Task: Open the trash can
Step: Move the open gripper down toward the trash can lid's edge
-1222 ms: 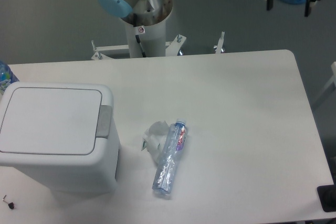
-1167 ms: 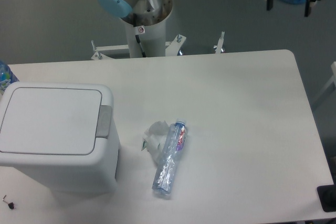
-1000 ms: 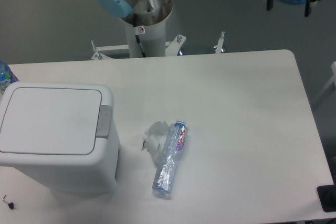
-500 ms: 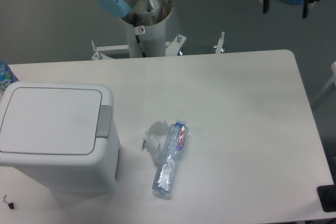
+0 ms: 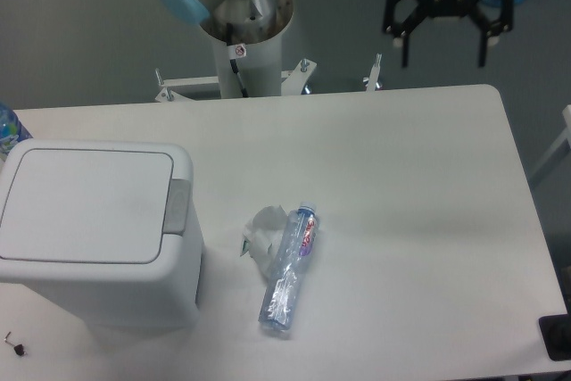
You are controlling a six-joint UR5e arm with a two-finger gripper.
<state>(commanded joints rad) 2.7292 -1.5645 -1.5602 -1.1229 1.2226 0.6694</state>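
- The gripper [image 5: 443, 53] hangs above the table's far edge, toward the far right corner, its two fingers [image 5: 405, 49] spread apart with nothing between them.
- The trash can [image 5: 94, 229] sits at the table's [image 5: 419, 194] left edge, lid down, grey tab [image 5: 177, 207] on its right rim.
- A clear plastic bottle [image 5: 290, 269] lies near the front edge, touching a crumpled wrapper [image 5: 260, 234].
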